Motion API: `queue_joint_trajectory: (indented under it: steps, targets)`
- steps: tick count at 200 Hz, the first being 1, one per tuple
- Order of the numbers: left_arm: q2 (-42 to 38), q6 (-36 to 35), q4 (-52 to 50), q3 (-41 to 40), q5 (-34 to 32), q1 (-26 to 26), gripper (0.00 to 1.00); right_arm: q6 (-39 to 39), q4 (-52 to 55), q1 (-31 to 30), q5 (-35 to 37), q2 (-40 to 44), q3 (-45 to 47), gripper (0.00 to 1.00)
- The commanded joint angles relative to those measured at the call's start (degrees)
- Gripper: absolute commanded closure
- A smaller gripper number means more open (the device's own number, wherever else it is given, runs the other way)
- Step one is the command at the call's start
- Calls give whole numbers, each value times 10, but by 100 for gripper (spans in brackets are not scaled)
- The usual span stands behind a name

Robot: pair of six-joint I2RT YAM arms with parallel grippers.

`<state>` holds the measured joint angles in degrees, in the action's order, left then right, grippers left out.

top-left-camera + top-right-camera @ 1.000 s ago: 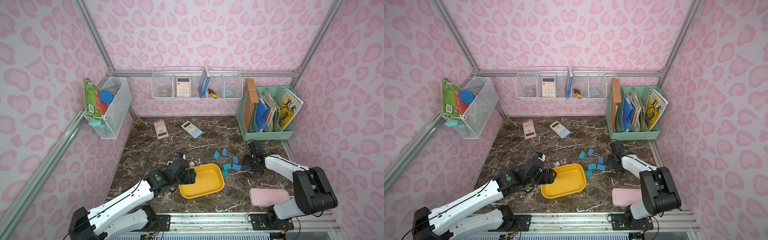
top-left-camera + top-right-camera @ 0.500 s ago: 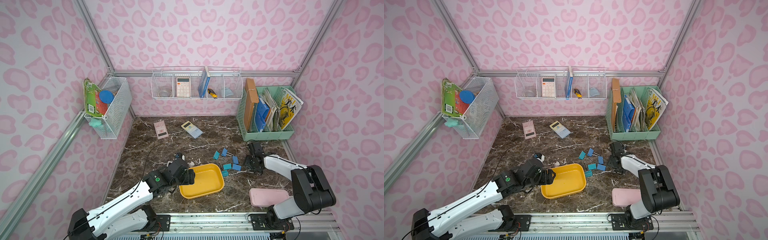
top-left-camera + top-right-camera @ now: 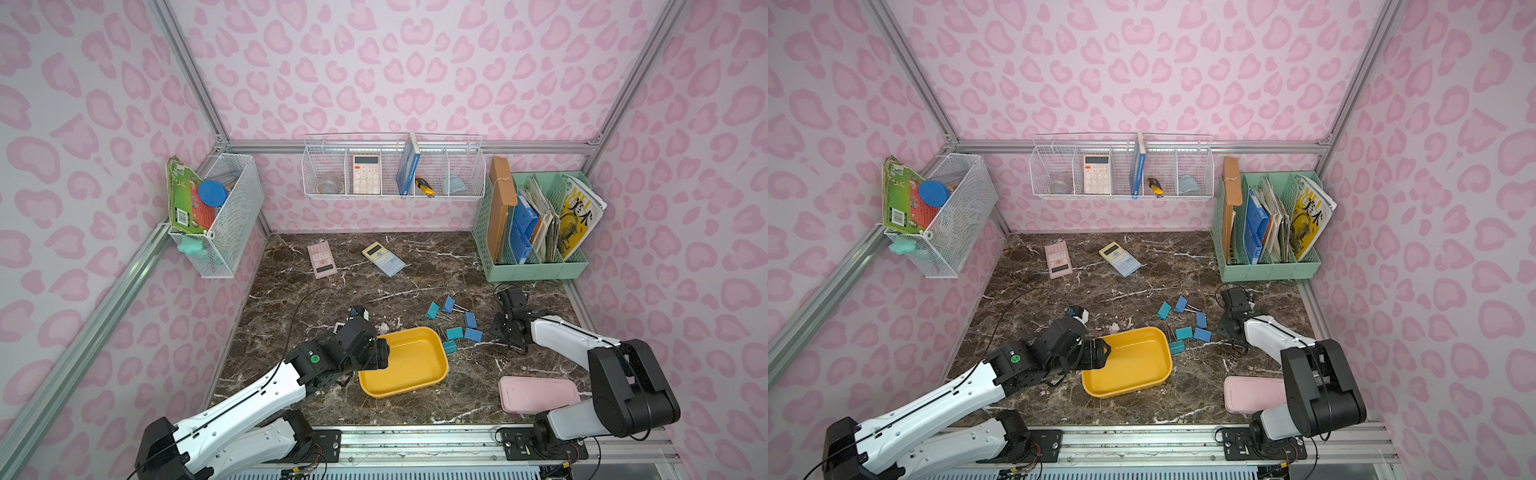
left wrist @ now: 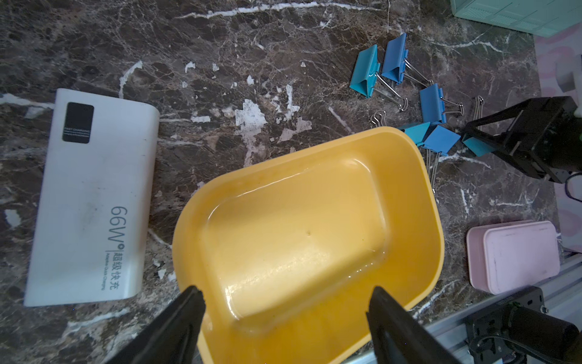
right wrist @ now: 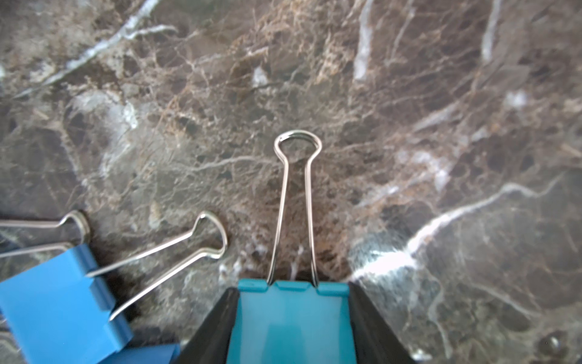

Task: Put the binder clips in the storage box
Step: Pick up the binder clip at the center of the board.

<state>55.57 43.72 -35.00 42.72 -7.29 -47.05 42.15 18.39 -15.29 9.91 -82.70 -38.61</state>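
**Right jaws bite, lift not yet begun**

Since a second ago the right gripper (image 3: pixel 503 330) has eased in at the edge of the binder clips (image 3: pixel 455 330) and narrowed. Left arm and storage box (image 3: pixel 415 388) haven't budged. In both top views the box lies empty on the table (image 3: pixel 332 291), with the clips scattered just beside its far corner.

Left wrist view now: left gripper (image 4: pixel 288 302), jaws wide, hangs over the box's near end and grips nothing. Across the box, the right fingers bracket a teal clip (image 4: pixel 475 149).

Right wrist view: jaws tight against both flanks of that teal clip, down low at the table, handle pointing ahead. A blue clip (image 5: pixel 56 299) lies just beside it, its wire loop close to one finger.

Danger, as I read it: those flanks look smooth and sloped, so the squeeze could pop the clip out on the lift. The neighbour's handle could snag and get dragged along. And the drop zone is crowded, with the left gripper over the box, so a careless swing could strike it or shove the light box.
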Motion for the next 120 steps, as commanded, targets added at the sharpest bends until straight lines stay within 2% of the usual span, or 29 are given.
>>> queue_joint_trajectory:
  steps: [1,32,51,71,94,120]
  targets:
    - [3,0,-5,0,-8,1,14,-6,13,-1,-2,22,3,53]
    - [3,5,-3,-4,-10,1,14,-18,34,-4,8,58,1,56]
    - [6,10,0,-8,-4,1,14,-35,59,-27,26,85,-16,57]
    - [14,20,-1,-12,-4,1,14,-66,91,-80,45,113,-53,58]
    - [23,38,2,-11,5,1,14,-100,107,-135,13,135,-92,59]
    - [38,56,-9,-7,-2,1,15,-105,124,-215,9,119,-146,62]
